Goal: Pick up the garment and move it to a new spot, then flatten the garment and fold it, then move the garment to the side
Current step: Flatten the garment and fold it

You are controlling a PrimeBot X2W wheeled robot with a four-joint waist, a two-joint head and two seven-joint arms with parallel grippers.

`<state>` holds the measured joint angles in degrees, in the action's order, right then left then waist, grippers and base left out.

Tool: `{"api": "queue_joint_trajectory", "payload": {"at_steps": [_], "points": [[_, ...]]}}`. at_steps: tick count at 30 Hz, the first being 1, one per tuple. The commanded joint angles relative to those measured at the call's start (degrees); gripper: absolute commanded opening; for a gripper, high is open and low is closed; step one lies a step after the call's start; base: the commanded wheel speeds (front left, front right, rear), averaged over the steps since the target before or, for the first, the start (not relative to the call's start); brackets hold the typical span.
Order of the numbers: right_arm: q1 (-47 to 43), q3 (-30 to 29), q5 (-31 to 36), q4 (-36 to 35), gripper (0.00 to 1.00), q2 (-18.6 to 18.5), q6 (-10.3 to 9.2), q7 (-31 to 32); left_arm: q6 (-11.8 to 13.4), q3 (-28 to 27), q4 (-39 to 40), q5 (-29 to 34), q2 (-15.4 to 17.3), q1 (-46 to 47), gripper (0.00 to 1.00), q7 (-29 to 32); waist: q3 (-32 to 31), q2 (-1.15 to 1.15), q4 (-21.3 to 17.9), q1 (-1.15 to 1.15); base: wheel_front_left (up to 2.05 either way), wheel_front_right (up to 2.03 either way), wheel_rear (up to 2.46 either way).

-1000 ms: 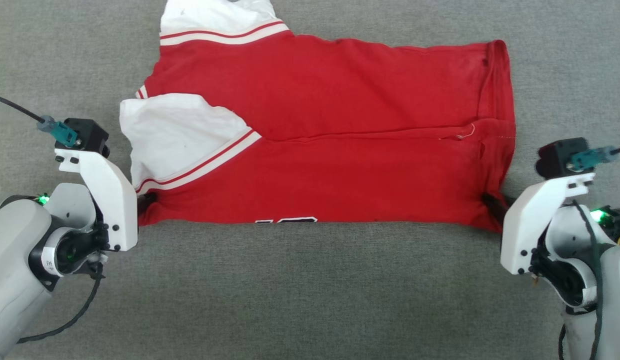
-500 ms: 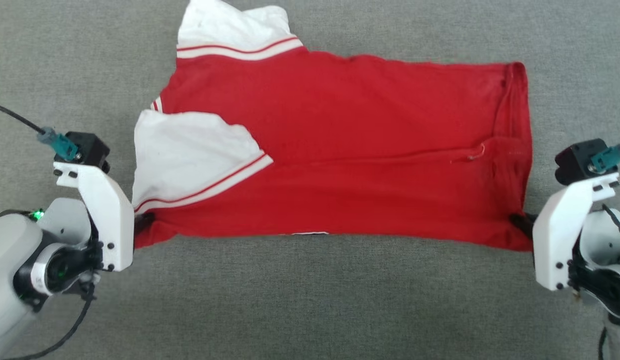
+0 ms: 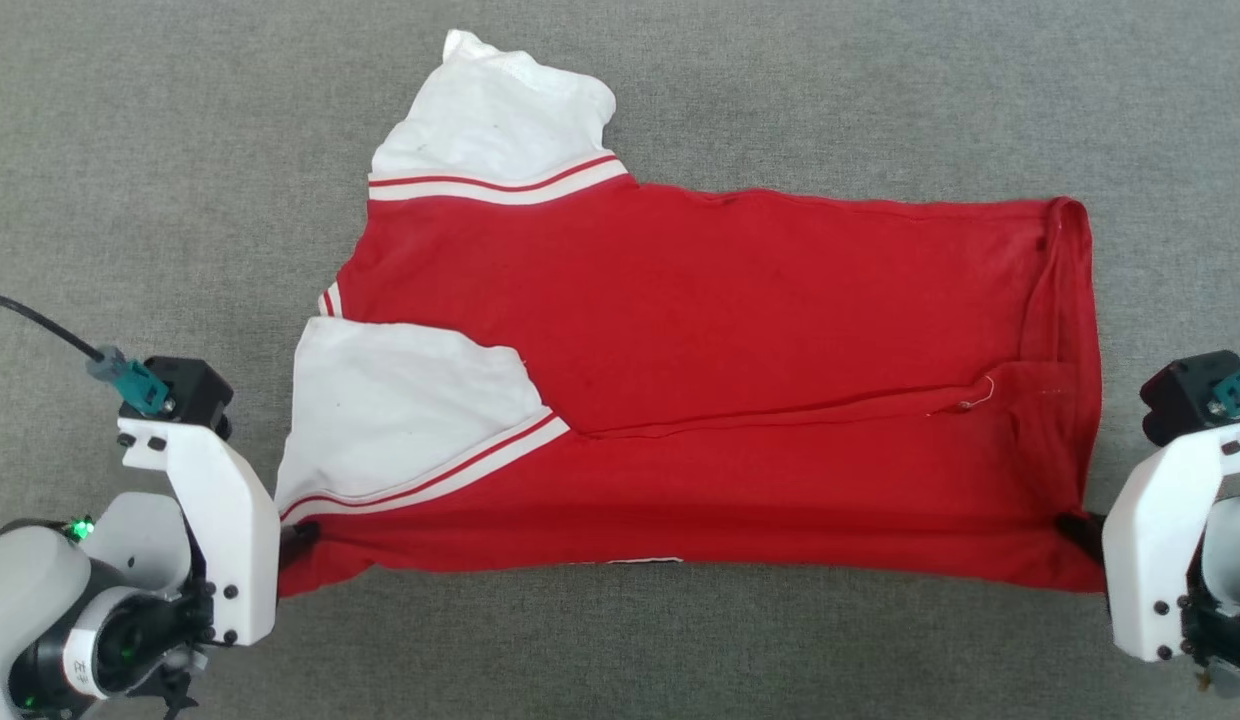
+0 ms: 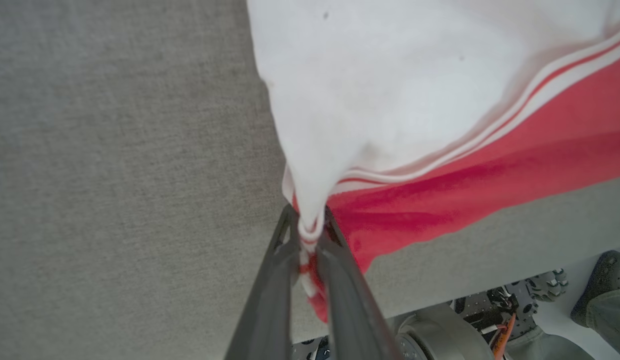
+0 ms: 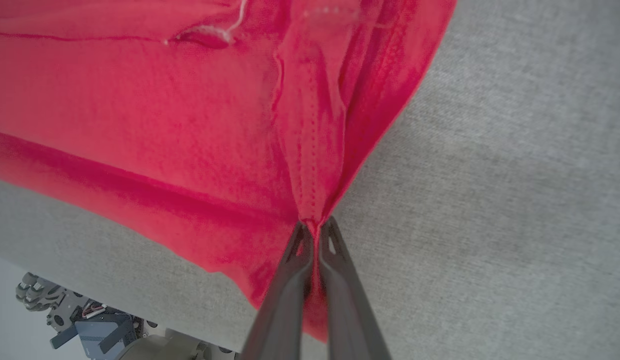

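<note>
Head view: garment (image 3: 730, 380) is spread on the grey surface (image 3: 180, 150), red body lying crosswise, with a long crease running through its middle.
Garment position: between the two tools, near edge stretched almost straight from one to the other.
Left tool (image 3: 302, 535): at the garment's near left corner. Jaws are almost closed, pinching bunched white sleeve hem plus red fabric, clearest in the left wrist view.
Right tool (image 3: 1075, 525): at the garment's near right corner. Jaws are fully closed on the red hem, and fabric fans out from the tips in the right wrist view.
Near sleeve (image 3: 410, 410): white with striped trim, lying over the garment's left end.
Far sleeve (image 3: 490, 110): white, sticking out from the garment's far left edge.
Loose thread (image 3: 980, 390): white, on the crease near the garment's right end.
Print: only a thin white sliver (image 3: 645, 560) at mid near edge, unreadable.
</note>
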<state>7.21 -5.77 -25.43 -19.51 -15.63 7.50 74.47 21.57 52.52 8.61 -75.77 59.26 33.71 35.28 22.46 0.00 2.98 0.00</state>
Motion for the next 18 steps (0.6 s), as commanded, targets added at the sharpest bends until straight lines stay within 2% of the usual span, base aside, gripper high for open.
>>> {"api": "queue_joint_trajectory", "payload": {"at_steps": [1,3,4,5,6,7,11,18], "points": [[-0.69,-0.13,0.92,0.39,0.0,0.33,-0.01,-0.53,0.47,0.15,-0.04,-0.36,0.02,-1.11,0.0,-0.41,0.01,0.0,0.02,0.0,0.0,0.0,0.0],[-0.81,0.39,1.34,1.19,0.0,1.06,-0.01,-1.64,0.61,0.37,-0.65,-0.36,-0.67,-1.5,0.0,-0.8,-0.09,0.0,0.02,0.0,0.0,0.0,0.0],[-0.72,0.81,1.7,1.59,0.15,1.07,-0.01,-2.43,0.42,0.49,-1.0,-0.3,-0.94,-1.57,0.11,-0.98,-0.18,0.0,0.01,0.0,0.0,0.0,0.0],[-0.75,1.18,1.95,2.13,0.39,1.14,-0.01,-3.16,-0.04,0.66,-1.37,0.06,-1.07,-1.52,0.39,-1.12,-0.31,0.0,-0.04,0.0,0.0,0.0,0.0],[-0.72,1.44,2.09,2.39,0.91,1.32,-0.01,-4.03,-0.19,0.62,-1.8,0.34,-1.16,-1.37,0.98,-1.32,-0.41,0.0,-0.09,0.0,0.0,0.0,0.0],[-0.68,1.61,2.1,2.56,1.0,1.58,-0.01,-4.8,-0.34,0.61,-2.12,0.3,-1.32,-1.18,1.0,-1.2,-0.52,0.0,-0.11,0.0,0.0,0.0,0.0],[-0.12,0.73,2.56,0.64,1.0,2.35,-0.01,-8.21,-0.57,-0.66,-2.22,0.88,0.09,1.82,1.0,0.16,-1.2,0.0,-0.61,0.0,0.0,0.0,0.0],[1.29,-2.18,3.85,-3.5,1.0,6.73,-0.01,-16.04,-2.43,-3.45,-2.36,3.61,2.16,8.75,1.0,1.05,-1.22,0.0,-2.95,0.0,0.0,0.0,0.0]]}}
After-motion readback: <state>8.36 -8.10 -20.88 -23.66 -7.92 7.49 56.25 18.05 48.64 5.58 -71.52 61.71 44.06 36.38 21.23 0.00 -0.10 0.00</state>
